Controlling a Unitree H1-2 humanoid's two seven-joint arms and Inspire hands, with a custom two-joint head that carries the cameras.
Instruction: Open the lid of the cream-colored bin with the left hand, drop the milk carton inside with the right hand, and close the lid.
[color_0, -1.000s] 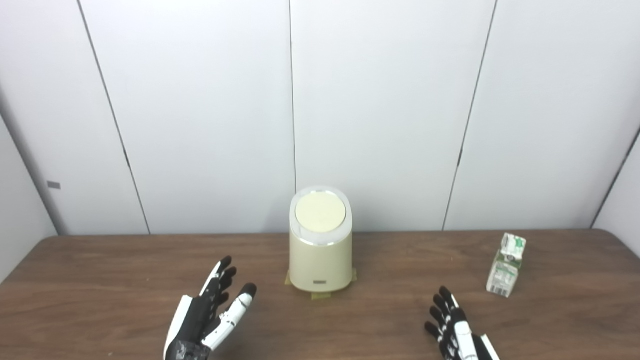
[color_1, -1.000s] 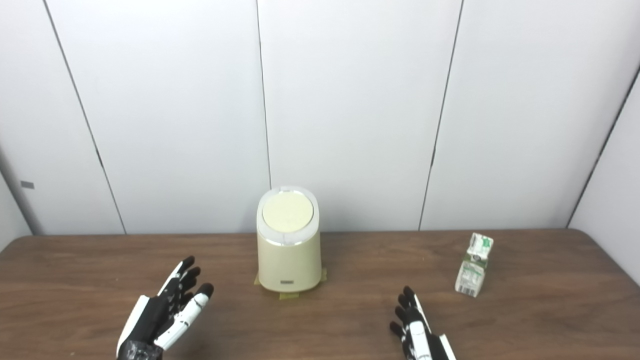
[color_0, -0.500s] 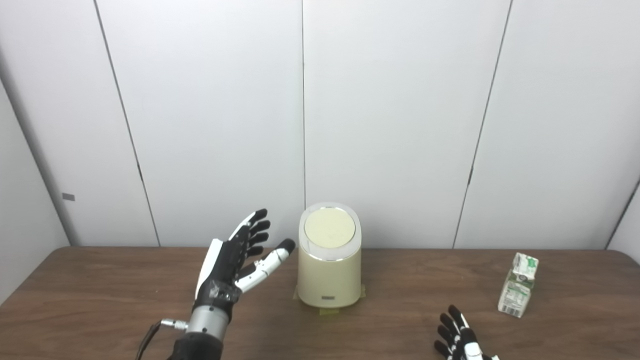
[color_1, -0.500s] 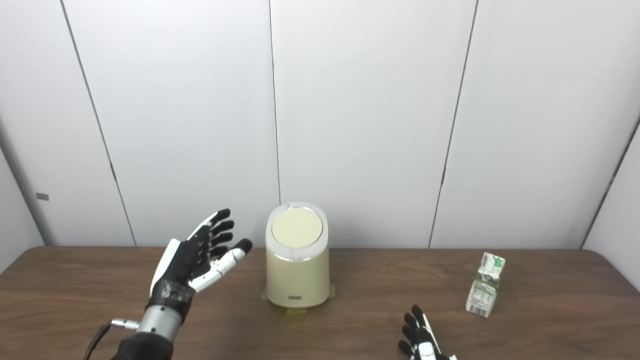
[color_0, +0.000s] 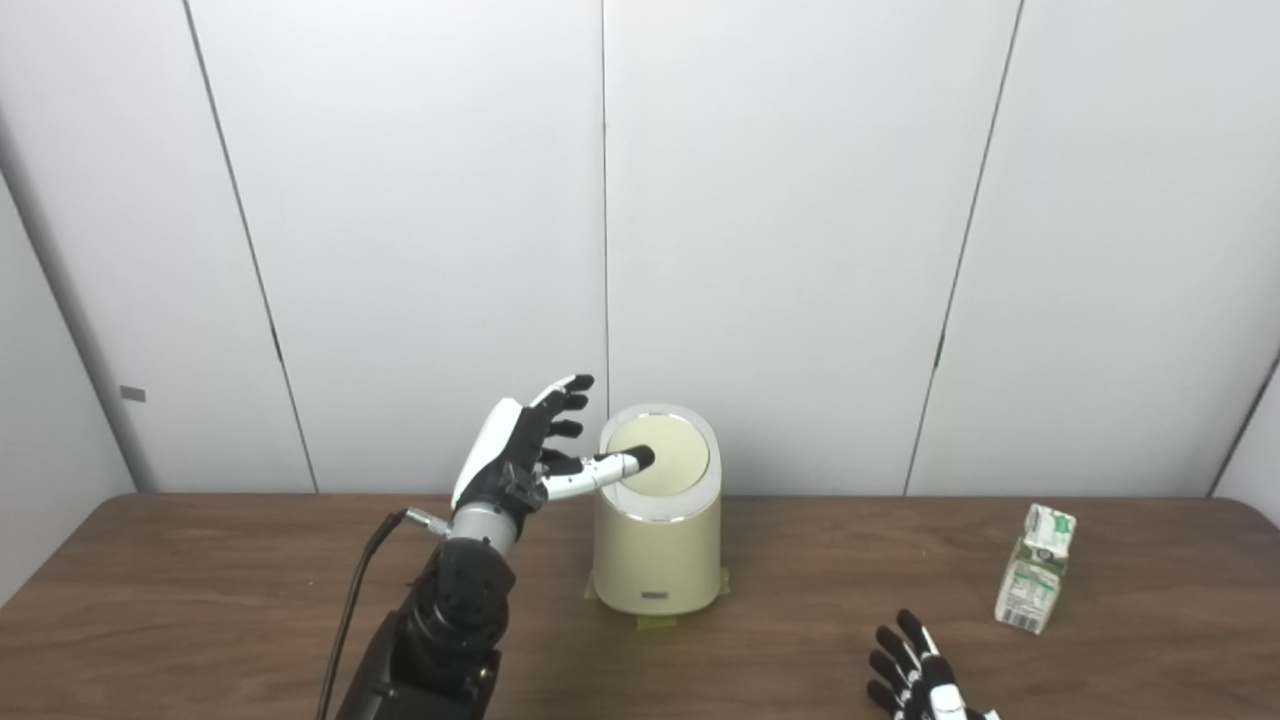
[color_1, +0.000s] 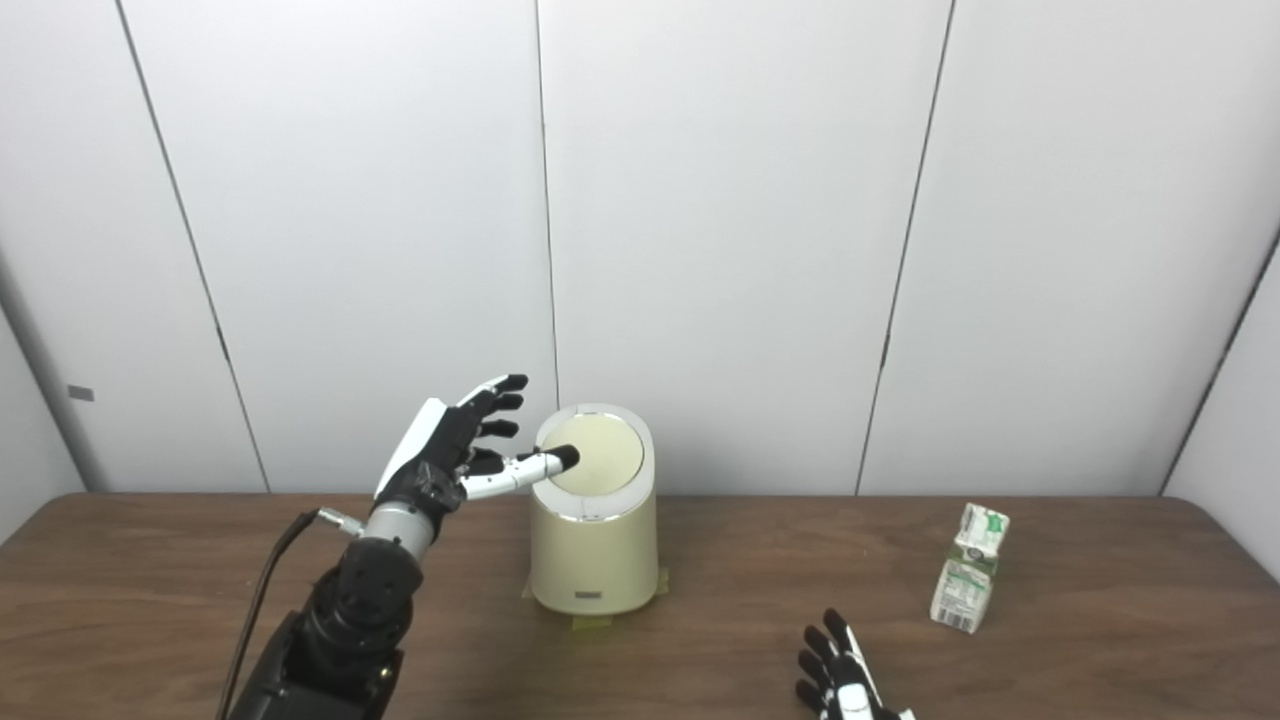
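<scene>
Two robot hands share a wooden counter (color_0: 200, 600): the left hand (color_0: 525, 450), fingers spread and empty, extends its thumb over the closed lid (color_0: 665, 455) of the upright cream-colored bin (color_0: 655, 545). At far right, the milk carton (color_0: 1035, 568) stands upright, slightly tilted, label print illegible. The right hand (color_0: 915, 680), fingers apart, rests low near the front edge.

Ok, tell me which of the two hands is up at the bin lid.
The left hand, raised with fingers spread, its thumb over the closed lid. The right hand sits low near the table's front edge, holding nothing.
</scene>
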